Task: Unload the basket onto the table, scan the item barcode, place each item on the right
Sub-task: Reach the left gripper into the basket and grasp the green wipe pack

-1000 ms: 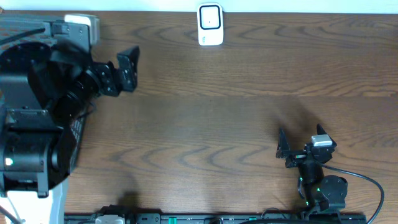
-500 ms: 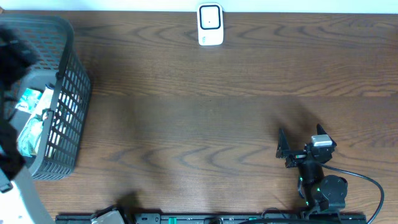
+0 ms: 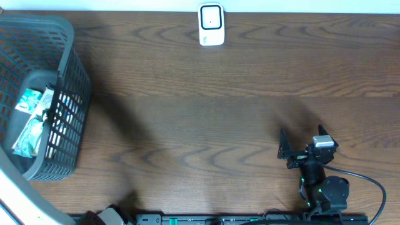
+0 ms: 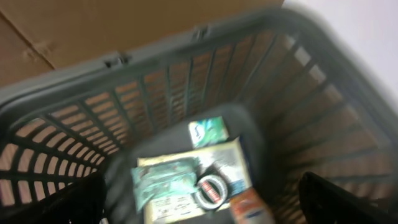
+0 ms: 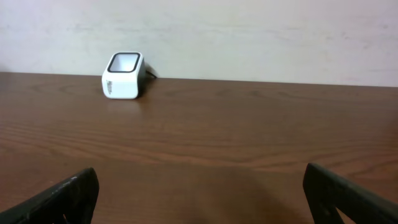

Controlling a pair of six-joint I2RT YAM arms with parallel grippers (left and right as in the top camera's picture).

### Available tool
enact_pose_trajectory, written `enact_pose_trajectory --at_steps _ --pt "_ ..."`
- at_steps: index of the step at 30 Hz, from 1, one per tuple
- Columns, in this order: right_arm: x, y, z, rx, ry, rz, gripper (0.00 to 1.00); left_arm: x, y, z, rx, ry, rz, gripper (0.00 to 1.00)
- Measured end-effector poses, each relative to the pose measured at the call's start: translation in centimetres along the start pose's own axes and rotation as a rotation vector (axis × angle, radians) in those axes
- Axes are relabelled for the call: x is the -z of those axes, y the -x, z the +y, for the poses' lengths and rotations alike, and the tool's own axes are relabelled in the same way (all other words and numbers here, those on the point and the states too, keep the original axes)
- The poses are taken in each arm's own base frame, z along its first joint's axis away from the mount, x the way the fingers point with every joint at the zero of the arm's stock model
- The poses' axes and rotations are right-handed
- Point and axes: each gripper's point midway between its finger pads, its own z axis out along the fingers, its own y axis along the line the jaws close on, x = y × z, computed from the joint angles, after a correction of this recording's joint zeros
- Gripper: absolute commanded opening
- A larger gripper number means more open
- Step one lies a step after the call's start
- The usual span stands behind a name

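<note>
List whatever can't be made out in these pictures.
- Barcodes on the packets: left wrist view, motion blur; too small overhead.
- Basket contents: overhead, partly hidden by its mesh wall, cut by the left edge.
- Scanner window: too small overhead and in right wrist view.

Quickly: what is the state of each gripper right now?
Left gripper: open, holding nothing, over the basket.
Right gripper: open, holding nothing.
</note>
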Motion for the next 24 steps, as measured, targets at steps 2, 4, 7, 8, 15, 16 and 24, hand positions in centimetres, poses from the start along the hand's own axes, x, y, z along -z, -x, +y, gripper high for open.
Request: enact_pose_trajectory --at_steps 2,4,7,8,15,16,24 --pt "0.0 0.0 0.0 0.0 0.0 0.0 0.99 -1.8 -1.2 0.1 -0.047 0.012 0.054 0.98" --pt "0.0 0.0 0.0 0.0 0.0 0.0 0.99 -3.4 -2.5 0.3 -0.084 0.022 0.11 0.98" --pt "0.0 0.0 0.0 0.0 0.0 0.0 0.99 -5.0 -4.4 0.7 -0.115 0.037 0.18 0.99" --pt "0.0 0.0 0.0 0.0 0.0 0.0 0.99 -5.6 -5.1 0.9 -0.123 0.043 0.204 0.98" --pt "0.0 0.0 0.0 0.0 0.0 0.0 0.99 -8.8 -9.1 2.1 -0.191 0.087 0.342 0.99" --pt "0.0 0.0 0.0 0.0 0.0 0.0 0.99 -9.3 -9.7 2.4 -0.2 0.103 0.362 0.99" --pt "0.0 0.0 0.0 0.0 0.0 0.0 0.99 -12.9 -13.1 4.0 -0.257 0.175 0.503 0.99"
